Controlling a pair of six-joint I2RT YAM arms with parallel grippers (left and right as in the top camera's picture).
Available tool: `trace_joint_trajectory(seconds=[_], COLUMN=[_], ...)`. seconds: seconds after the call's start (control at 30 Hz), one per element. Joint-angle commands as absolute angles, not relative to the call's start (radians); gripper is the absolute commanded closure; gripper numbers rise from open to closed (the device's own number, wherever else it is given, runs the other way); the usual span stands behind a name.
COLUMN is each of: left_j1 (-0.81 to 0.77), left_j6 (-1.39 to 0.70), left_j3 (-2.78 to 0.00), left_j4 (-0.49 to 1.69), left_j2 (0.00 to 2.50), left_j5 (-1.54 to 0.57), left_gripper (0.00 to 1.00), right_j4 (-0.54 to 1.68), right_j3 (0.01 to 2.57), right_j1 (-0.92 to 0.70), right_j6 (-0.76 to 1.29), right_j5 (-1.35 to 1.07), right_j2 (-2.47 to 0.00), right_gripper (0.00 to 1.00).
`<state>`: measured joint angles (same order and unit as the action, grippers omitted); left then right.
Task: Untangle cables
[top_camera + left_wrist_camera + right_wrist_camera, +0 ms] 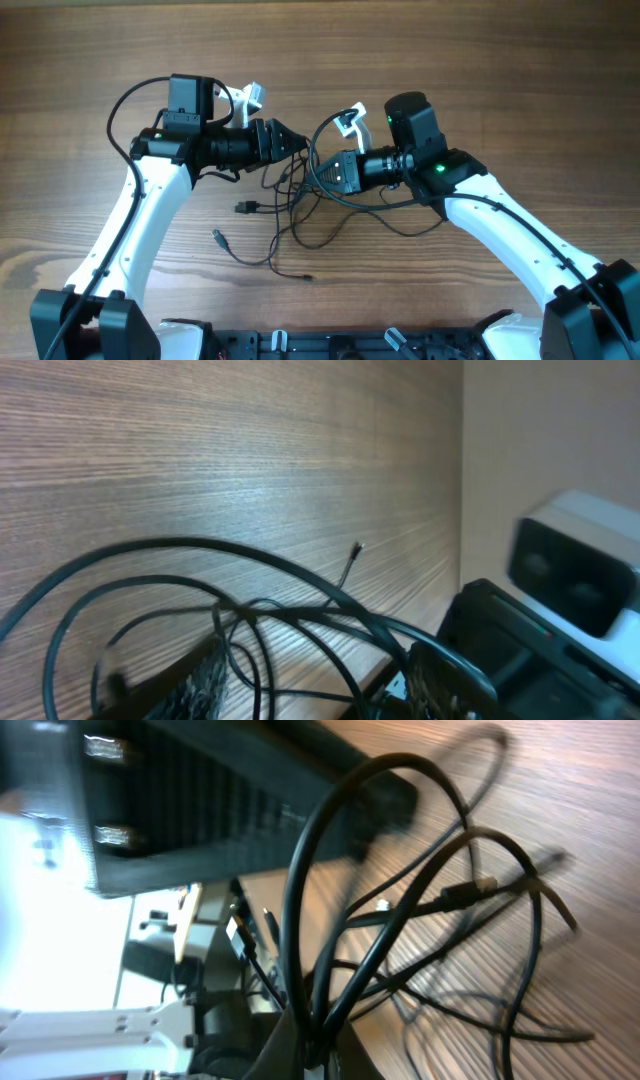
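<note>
From overhead, the cables [290, 215] lie at the middle of the bench [500, 60]. They are a loose bunch, long axis running from between the 2 claws down toward the lower centre, with 3 plug ends trailing off to the lower left. Where the strands meet the left claw [295, 143] and the right claw [322, 172] is too dark and crowded to sort out. In the left wrist view, the cables [250, 610] arc across the lower half and are cut off at the left and bottom edges. One thin end points toward the upper right over the bench [200, 440]. The left claw [322, 678] is released, its fingers [205, 675] well apart with strands between them. The right arm [570, 570] is blurred at the right edge. In the right wrist view, the cables [440, 900] fan from the bottom centre toward the upper right. The right claw [305, 1055], largely cut off, is clenched on their gathered strands. A black ribbed block [200, 800] hides the upper left.
</note>
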<state>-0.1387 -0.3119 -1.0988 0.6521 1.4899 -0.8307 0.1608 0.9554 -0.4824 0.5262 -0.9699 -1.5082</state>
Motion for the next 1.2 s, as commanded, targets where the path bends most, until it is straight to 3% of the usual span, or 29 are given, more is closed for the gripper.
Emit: trace_joint_trajectory(seconds=[0.0,0.33,0.37,0.4,0.43,0.5,0.57,0.63,0.73,0.83,0.93,1.0,1.07,1.17], left_j1=[-0.17,-0.266,-0.266,-0.265,-0.266,-0.266,-0.266,-0.265,-0.261,-0.229,-0.161,-0.108,-0.062,-0.049], left_j6=[-0.291,-0.291,-0.291,-0.291,-0.291,-0.291,-0.291,-0.291,-0.291,-0.292,-0.301,-0.333,-0.314,-0.288], left_j3=[-1.113,-1.113,-1.113,-1.113,-1.113,-1.113,-1.113,-1.113,-1.113,-1.113,-1.113,-1.113,-1.113,-1.113], left_j4=[0.658,0.659,0.659,0.661,0.663,0.678,0.718,0.762,0.816,0.831,0.824,0.824,0.818,0.797], left_j2=[1.475,1.475,1.475,1.475,1.475,1.475,1.475,1.475,1.475,1.475,1.475,1.475,1.475,1.475], left_j5=[-0.859,-0.75,-0.745,-0.73,-0.713,-0.683,-0.604,-0.522,-0.387,-0.319,-0.321,-0.337,-0.557,-0.707], left_gripper=[0.41,0.44,0.58,0.79,0.92,0.96,0.96,0.96,0.96,0.96,0.96,0.96,0.96,0.96], right_j4=[0.131,-0.014,-0.011,-0.004,0.012,0.076,0.213,0.395,0.686,0.803,0.765,0.673,0.545,0.403], right_j3=[0.955,0.955,0.955,0.955,0.955,0.955,0.955,0.955,0.955,0.955,0.955,0.955,0.955,0.955], right_j1=[-0.481,-0.481,-0.481,-0.481,-0.481,-0.481,-0.481,-0.481,-0.48,-0.473,-0.471,-0.471,-0.475,-0.499], right_j6=[0.497,0.501,0.501,0.506,0.519,0.524,0.528,0.595,0.744,0.747,0.69,0.567,0.427,0.342], right_j5=[-1.087,-1.285,-1.261,-1.228,-1.187,-1.064,-0.814,-0.465,0.012,0.131,0.066,-0.132,-0.451,-0.791], right_j2=[-1.515,-1.515,-1.515,-1.515,-1.515,-1.515,-1.515,-1.515,-1.515,-1.515,-1.515,-1.515,-1.515,-1.515], right_gripper=[0.96,0.95,0.95,0.95,0.95,0.81,0.82,0.96,0.95,0.82,0.75,0.73,0.62,0.62])
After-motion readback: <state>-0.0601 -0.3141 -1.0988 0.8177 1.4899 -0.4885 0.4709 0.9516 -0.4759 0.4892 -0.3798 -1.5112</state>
